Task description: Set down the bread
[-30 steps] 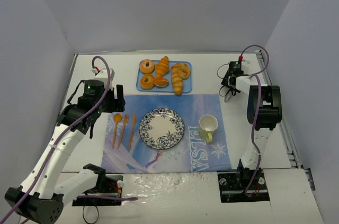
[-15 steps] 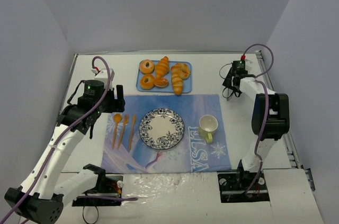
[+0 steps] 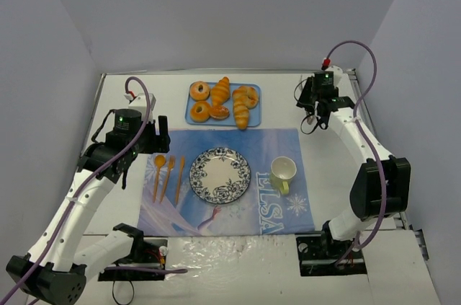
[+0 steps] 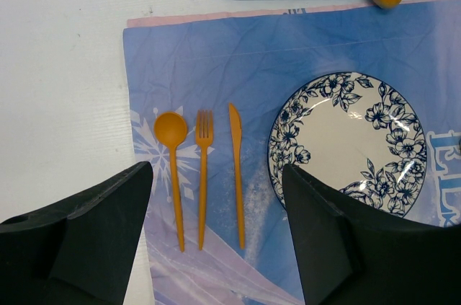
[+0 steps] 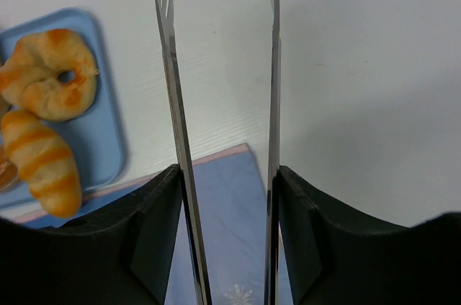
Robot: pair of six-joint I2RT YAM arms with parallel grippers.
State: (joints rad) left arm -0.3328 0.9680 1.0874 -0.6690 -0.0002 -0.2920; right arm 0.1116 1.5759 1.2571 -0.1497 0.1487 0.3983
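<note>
Shifted rearward since the earlier frame, right gripper [image 3: 315, 107] clamped on metal tongs [image 5: 167, 67], tong tips apart; left gripper [image 4: 216, 175] jaws spread above placemat [image 4: 302, 38]; bread [image 3: 220, 101] on blue tray [image 3: 256, 114], rear of table

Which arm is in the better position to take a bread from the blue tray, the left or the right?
Right. The right gripper holds metal tongs just beside the blue tray, close to the bread. The left gripper hangs open and empty over the fork, with no tool.
</note>
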